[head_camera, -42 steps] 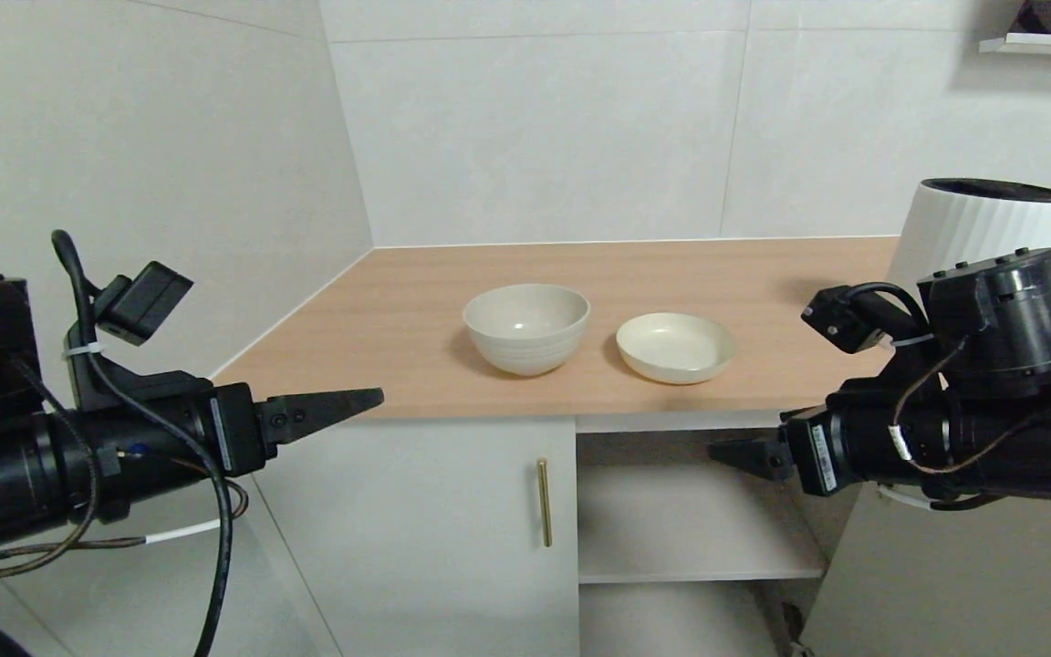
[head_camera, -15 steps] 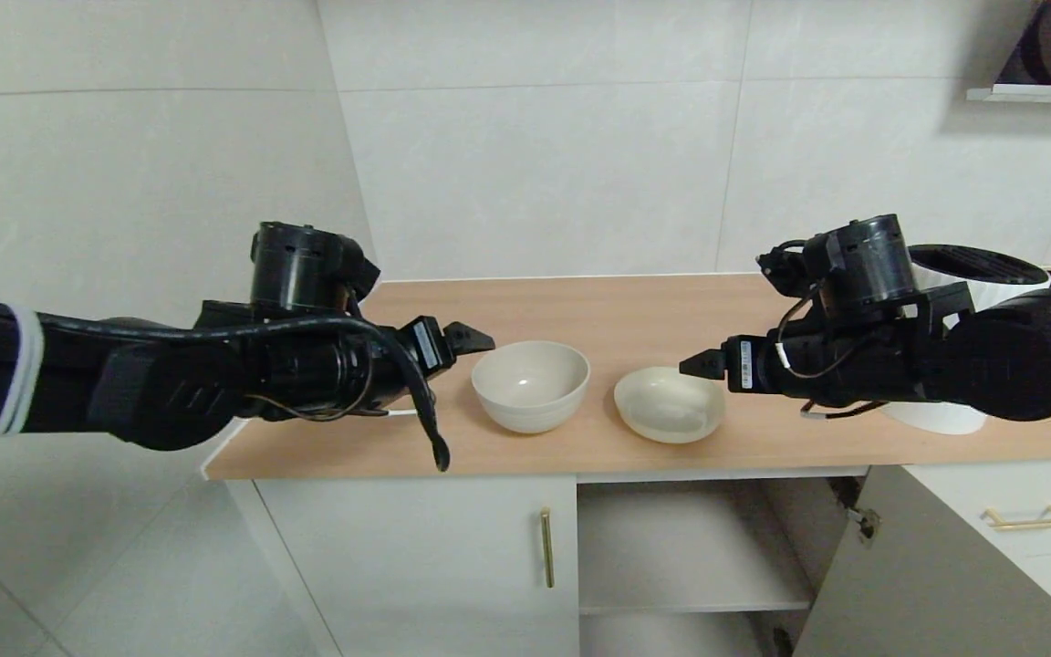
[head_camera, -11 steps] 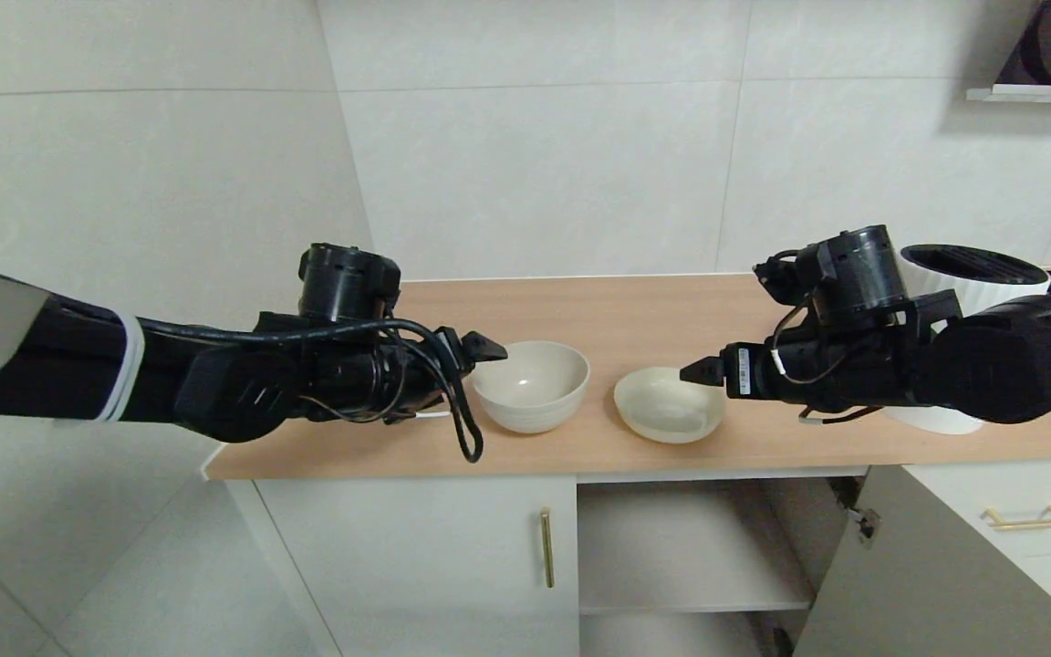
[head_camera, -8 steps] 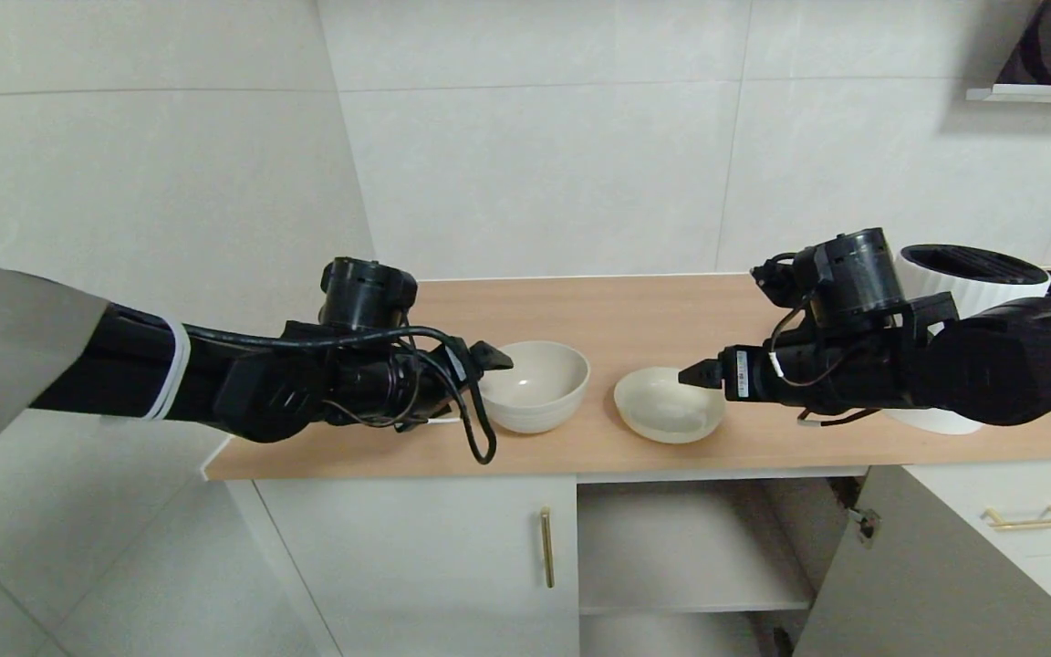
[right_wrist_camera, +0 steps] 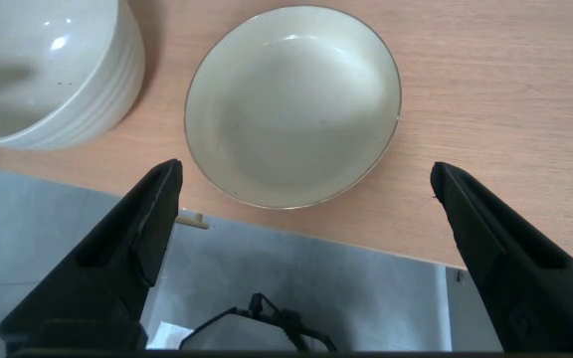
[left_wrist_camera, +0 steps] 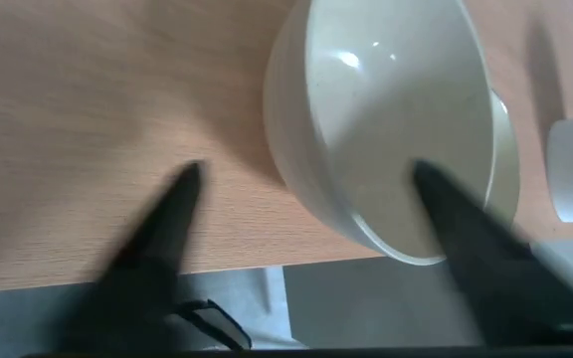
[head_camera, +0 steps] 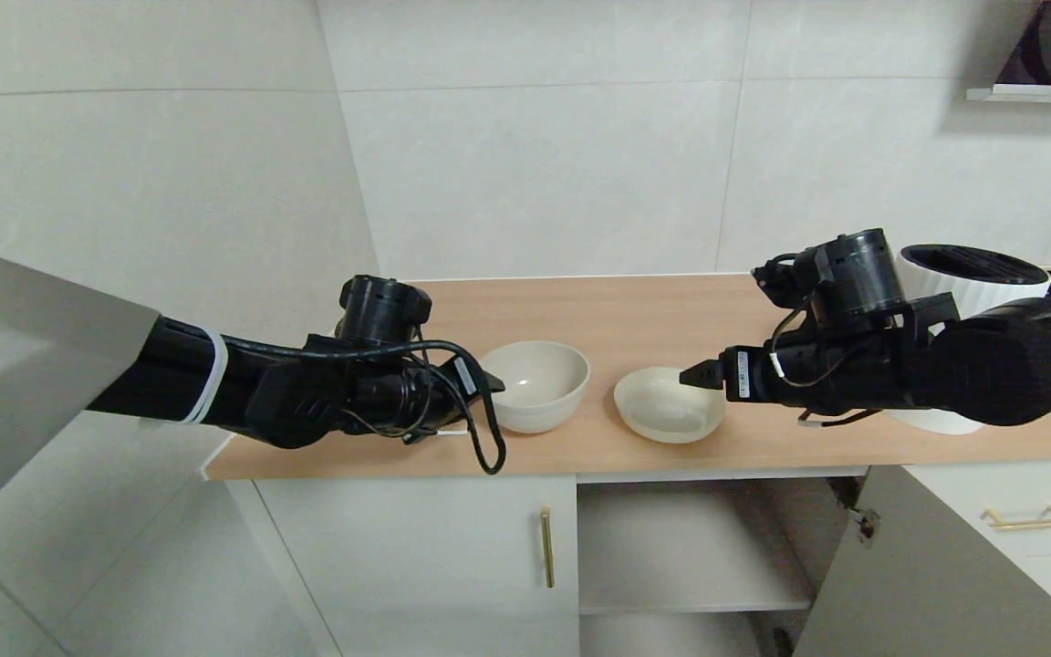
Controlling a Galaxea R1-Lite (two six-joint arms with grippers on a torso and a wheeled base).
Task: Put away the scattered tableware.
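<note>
Now, left gripper (head_camera: 489,383) at the left rim of the bowl (head_camera: 536,385), fingers (left_wrist_camera: 157,239) apart astride its wall, right gripper (head_camera: 697,374) over the dish (head_camera: 670,408) right of it, fingers (right_wrist_camera: 137,239) spread.

No legible text or numbers.

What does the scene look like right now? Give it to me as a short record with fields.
surface: wooden counter
deep bowl: upright on the counter, on the robot's left
shallow dish: upright beside the deep bowl, apart from it
left gripper: open, at the deep bowl's rim
right gripper: open, at the shallow dish's edge
cabinet compartment: open, below the dishes
white ribbed container: on the counter, far right
</note>
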